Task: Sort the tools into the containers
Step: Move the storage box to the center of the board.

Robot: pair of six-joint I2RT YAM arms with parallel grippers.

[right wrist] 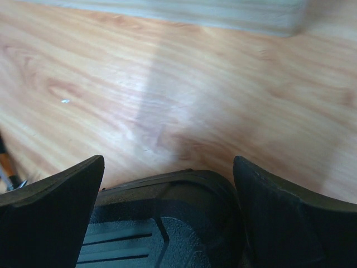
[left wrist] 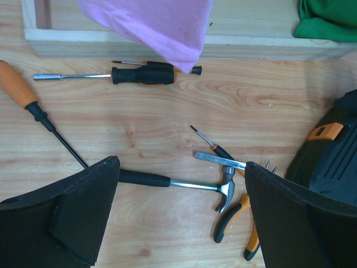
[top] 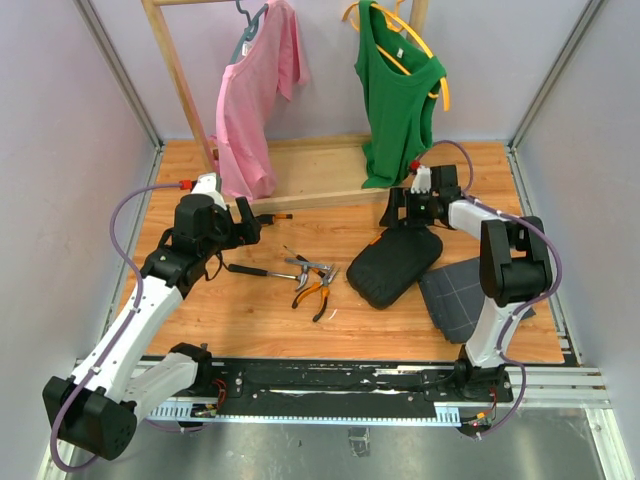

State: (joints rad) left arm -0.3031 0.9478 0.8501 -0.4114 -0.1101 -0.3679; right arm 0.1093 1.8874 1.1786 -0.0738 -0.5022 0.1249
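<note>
The black tool case [top: 395, 265] lies closed right of centre, its orange latch [left wrist: 324, 131] facing the tools. My right gripper [right wrist: 168, 162] is open, its fingers either side of the case's [right wrist: 162, 223] far rounded corner. My left gripper [left wrist: 181, 163] is open and empty above the black-handled hammer [left wrist: 184, 184]. Orange-handled pliers [left wrist: 240, 220] and a silver tool [left wrist: 220, 161] lie by the hammer head. A small screwdriver [left wrist: 215, 146] lies just above them. A black-handled screwdriver [left wrist: 142, 74] and an orange-handled one [left wrist: 22, 89] lie farther left.
A dark grey checked cloth [top: 465, 295] sits right of the case, partly under it. A wooden rack base [top: 320, 195] crosses the back, with a pink shirt [top: 255, 90] and a green top [top: 400, 100] hanging from it. The pink hem [left wrist: 167, 28] hangs over the black-handled screwdriver.
</note>
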